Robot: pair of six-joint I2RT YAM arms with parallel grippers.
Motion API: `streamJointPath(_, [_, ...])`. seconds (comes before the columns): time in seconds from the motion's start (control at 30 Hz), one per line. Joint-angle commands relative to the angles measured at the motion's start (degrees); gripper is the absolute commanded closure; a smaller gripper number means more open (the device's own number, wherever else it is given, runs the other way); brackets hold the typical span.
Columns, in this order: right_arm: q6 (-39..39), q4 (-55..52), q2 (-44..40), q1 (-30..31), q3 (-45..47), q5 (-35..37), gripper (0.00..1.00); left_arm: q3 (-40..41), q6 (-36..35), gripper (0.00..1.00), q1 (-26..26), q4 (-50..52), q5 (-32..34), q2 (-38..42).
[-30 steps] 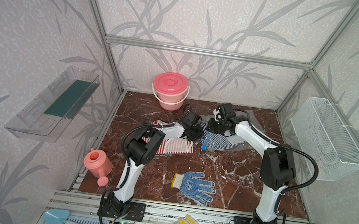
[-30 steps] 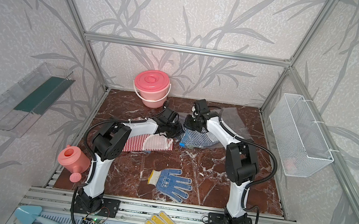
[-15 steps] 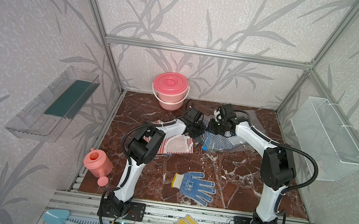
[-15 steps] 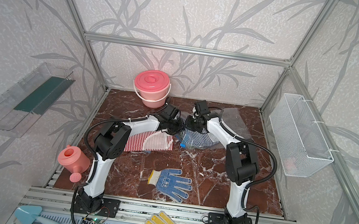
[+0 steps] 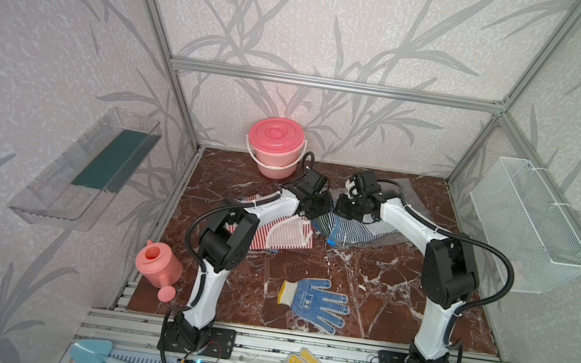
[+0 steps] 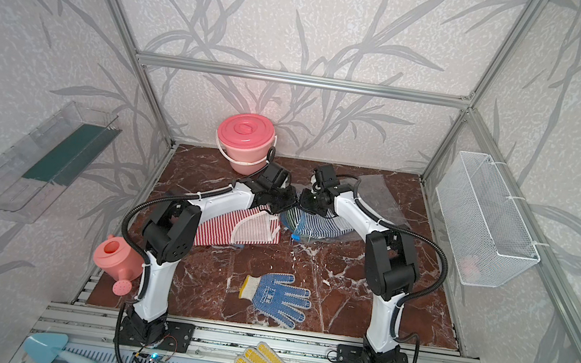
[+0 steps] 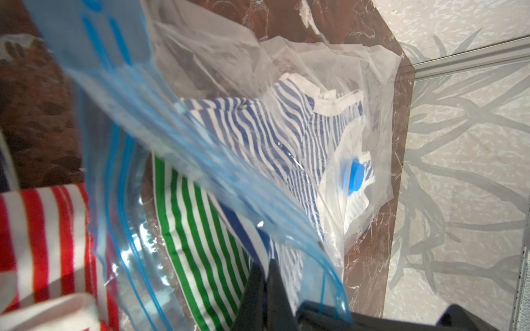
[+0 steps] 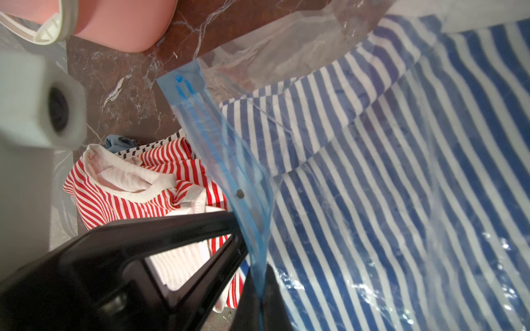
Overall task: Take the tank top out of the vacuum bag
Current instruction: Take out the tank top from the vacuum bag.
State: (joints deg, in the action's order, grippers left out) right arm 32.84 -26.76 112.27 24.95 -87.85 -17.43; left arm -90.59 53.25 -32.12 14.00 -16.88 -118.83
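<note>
The vacuum bag (image 5: 362,233) is clear, crinkly film and lies at the back centre of the marble table (image 5: 380,299), between my two grippers. Its blue zip strip (image 8: 218,137) is ridged and its valve cap (image 7: 355,174) is round, rigid and blue. The tank top (image 8: 372,172), a soft blue-and-white striped knit, is folded inside.

My right gripper (image 8: 255,275) is clamped on the zip strip. My left gripper (image 7: 266,275) is pinched on the tank top's fabric at the bag mouth.

Change from one second ago: my left jaws have closed, and my right grip is unchanged.

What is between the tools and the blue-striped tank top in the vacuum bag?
Nothing for the left tool, which is shut on the tank top's fabric; for the right tool, only the vacuum bag itself: the right tool is shut on its blue zip strip, and its clear plastic covers the blue-striped tank top.
</note>
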Motion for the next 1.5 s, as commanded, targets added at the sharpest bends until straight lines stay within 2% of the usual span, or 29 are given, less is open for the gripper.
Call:
streamJointPath(0.0, [-0.1,0.3,0.4,-0.3,0.6,0.6,1.00,0.7,-2.1,1.00,-0.2,1.7,2.3,3.9])
streamJointPath(0.63, [-2.2,5.3,-2.0,-0.3,5.0,0.5,1.00,1.3,-4.2,1.00,0.5,3.3,2.3,5.6])
streamJointPath(1.03, [-2.1,2.9,0.7,-0.3,2.8,-0.1,1.00,1.9,-4.3,1.00,2.7,4.4,2.7,6.2])
streamJointPath(1.47, [-2.2,3.0,-0.4,-1.0,4.1,0.2,1.00,3.5,-4.3,1.00,3.7,4.2,2.8,7.6])
